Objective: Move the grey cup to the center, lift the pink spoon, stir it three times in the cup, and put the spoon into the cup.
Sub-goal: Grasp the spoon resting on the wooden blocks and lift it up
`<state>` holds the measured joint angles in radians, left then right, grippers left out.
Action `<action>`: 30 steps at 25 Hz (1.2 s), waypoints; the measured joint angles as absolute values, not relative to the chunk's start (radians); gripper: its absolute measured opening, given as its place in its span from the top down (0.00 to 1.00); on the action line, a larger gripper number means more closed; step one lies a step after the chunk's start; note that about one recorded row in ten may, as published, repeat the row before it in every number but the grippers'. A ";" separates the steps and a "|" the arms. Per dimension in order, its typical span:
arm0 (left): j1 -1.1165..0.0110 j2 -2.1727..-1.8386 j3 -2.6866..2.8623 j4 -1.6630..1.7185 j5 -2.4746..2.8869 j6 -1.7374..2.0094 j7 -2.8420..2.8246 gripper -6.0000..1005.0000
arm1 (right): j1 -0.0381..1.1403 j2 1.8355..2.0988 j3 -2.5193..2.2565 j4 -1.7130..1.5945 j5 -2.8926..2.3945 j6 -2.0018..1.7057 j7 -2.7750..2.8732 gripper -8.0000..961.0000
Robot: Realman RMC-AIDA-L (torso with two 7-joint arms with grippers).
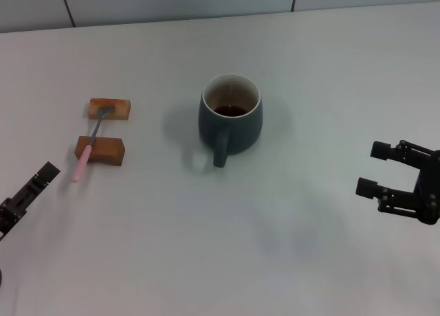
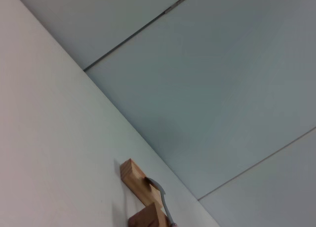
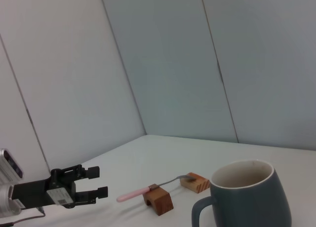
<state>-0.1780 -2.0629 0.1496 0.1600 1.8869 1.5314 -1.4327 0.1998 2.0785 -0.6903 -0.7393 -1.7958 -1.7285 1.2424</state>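
Observation:
The grey cup (image 1: 230, 117) stands upright near the middle of the white table, its handle (image 1: 220, 151) pointing toward me and brown residue inside; it also shows in the right wrist view (image 3: 252, 200). The pink spoon (image 1: 87, 148) lies at the left across two brown wooden blocks, metal bowl on the far block and pink handle sticking out over the near one (image 3: 134, 193). My left gripper (image 1: 42, 177) hovers open near the table's front left, just short of the spoon's handle (image 3: 98, 181). My right gripper (image 1: 368, 169) stands open at the right, well apart from the cup.
The far block (image 1: 109, 108) and near block (image 1: 100, 150) carry the spoon. In the left wrist view, the spoon's bowl (image 2: 157, 188) rests on a block (image 2: 134, 176). A grey panelled wall (image 1: 206, 0) runs behind the table's far edge.

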 joint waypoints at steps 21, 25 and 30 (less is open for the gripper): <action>-0.211 -2.065 0.152 0.086 1.889 1.446 -1.489 0.28 | 0.198 2.079 -0.690 -0.741 -1.801 -1.735 1.242 0.14; -0.216 -2.065 0.146 0.064 1.887 1.446 -1.498 0.28 | 0.198 2.079 -0.690 -0.741 -1.801 -1.736 1.243 0.14; -0.221 -2.065 0.133 0.042 1.886 1.449 -1.505 0.28 | 0.198 2.078 -0.690 -0.739 -1.802 -1.736 1.243 0.14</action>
